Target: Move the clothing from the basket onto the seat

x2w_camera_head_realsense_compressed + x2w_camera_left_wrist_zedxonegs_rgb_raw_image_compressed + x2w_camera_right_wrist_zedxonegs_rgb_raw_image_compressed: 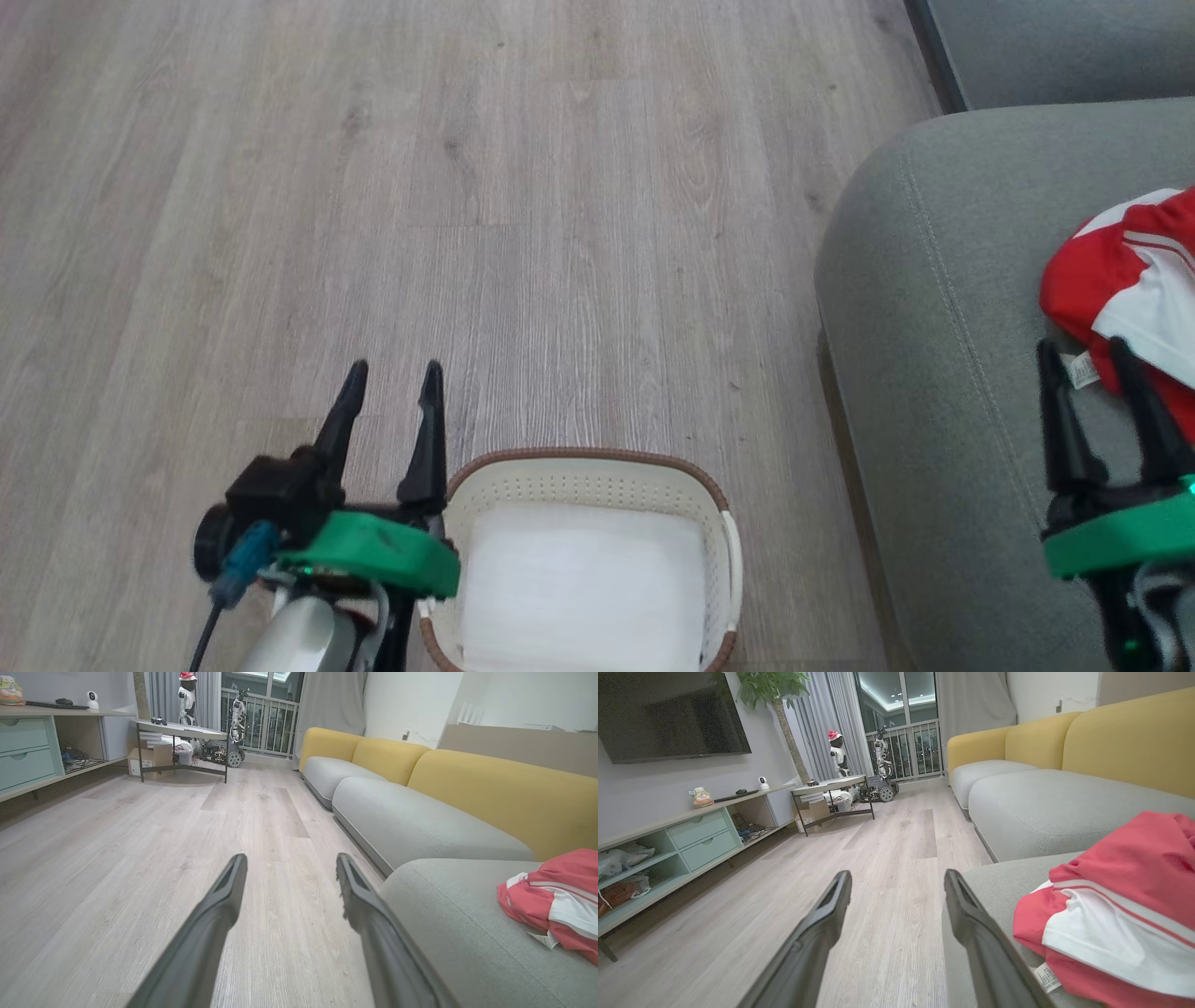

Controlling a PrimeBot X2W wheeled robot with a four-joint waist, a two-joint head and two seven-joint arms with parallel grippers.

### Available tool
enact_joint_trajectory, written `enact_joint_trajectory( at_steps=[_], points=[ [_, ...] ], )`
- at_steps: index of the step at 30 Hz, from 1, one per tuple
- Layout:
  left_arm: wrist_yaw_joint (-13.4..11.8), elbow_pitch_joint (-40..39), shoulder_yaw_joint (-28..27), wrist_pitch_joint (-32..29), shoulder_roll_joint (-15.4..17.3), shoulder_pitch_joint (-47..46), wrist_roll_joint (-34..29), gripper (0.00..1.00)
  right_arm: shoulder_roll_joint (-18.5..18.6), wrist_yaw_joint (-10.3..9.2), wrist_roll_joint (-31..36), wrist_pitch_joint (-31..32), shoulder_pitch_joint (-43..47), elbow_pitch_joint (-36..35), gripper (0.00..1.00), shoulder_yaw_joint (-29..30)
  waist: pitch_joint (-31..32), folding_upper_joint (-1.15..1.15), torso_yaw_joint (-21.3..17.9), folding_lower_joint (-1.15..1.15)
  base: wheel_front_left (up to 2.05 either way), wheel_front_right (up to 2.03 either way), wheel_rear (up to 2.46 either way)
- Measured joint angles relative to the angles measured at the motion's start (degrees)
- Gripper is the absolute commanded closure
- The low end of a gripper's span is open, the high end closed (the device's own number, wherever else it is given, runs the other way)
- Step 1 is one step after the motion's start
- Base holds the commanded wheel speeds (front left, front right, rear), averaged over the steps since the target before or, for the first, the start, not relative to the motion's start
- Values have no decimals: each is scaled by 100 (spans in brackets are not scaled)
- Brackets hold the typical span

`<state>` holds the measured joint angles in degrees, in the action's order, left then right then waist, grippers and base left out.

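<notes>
The red clothing (1134, 280) with white stripes and a small tag lies bunched on the grey-green seat (934, 373) at the right edge; it is also on the cushion in the left wrist view (556, 900) and the right wrist view (1115, 905). The cream basket (588, 485) with its brown rim stands on the floor at the bottom centre, its white bottom bare. My left gripper (392, 378) is open just left of the basket, holding nothing. My right gripper (1083, 359) is open over the seat, fingertips at the clothing's near edge, nothing between them.
Pale wood floor (467, 187) stretches ahead and left. A long sofa with yellow backrests (504, 793) runs along the right. A low cabinet (691, 835), a small table (182, 732) and parked robots stand far off near the window.
</notes>
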<state>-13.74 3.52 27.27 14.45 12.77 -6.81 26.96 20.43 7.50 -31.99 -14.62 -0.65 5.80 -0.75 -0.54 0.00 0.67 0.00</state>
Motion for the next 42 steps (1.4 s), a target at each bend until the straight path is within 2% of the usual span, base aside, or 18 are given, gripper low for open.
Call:
enact_joint_trajectory(
  at_steps=[5,13,25,42],
  points=[
    [194,88,-478,0,-223,289,-343,0,-253,0,229,0,272,-107,0,32,20,0,58,0,0,0,0],
    [676,392,-1004,0,-544,536,-802,0,-280,0,354,0,304,-187,0,-80,22,0,20,0,0,0,0],
    [1180,584,-1488,0,-832,614,-1358,0,-348,0,427,0,304,-189,0,-291,62,0,-57,0,0,0,0],
    [1376,630,-1689,0,-953,615,-1578,0,-378,0,425,0,303,-177,0,-324,61,0,-119,0,0,0,0]
  ],
)
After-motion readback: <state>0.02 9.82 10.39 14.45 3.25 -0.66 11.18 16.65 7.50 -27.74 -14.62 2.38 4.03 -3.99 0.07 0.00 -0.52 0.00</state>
